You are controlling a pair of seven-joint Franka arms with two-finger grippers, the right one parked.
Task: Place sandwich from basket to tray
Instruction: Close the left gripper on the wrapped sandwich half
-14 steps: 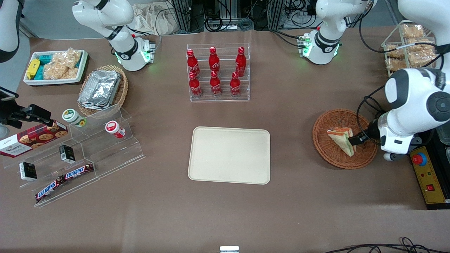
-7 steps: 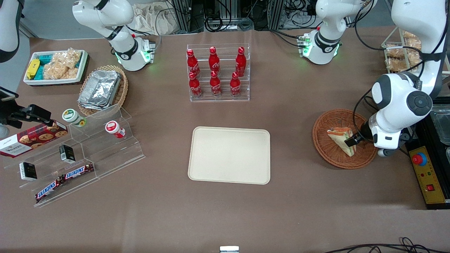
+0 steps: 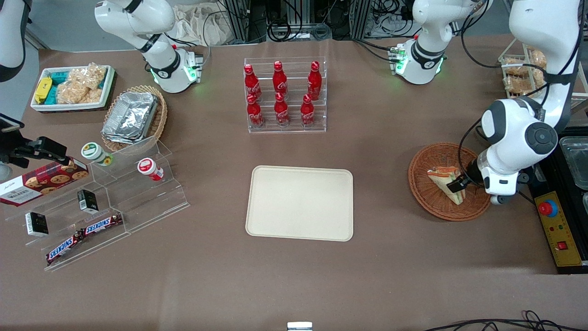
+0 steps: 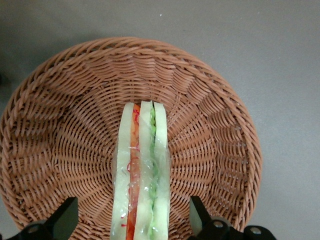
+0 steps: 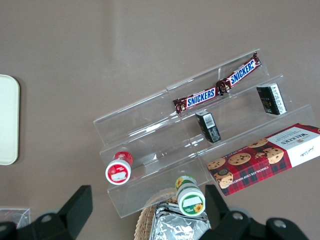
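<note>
Gripper (image 4: 132,220) straddles sandwich (image 4: 141,170) in basket (image 4: 210,100), fingers (image 4: 64,217) spread apart.

Bright, even overhead light, soft shadows (faint glare on foil containers (image 3: 131,116)), all views sharp.

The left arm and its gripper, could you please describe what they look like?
The left arm is glossy white with rounded joint housings, dark grey round caps and black bands. Black cables loop along it. Its gripper, over the basket beside the sandwich, has two black fingers.
</note>
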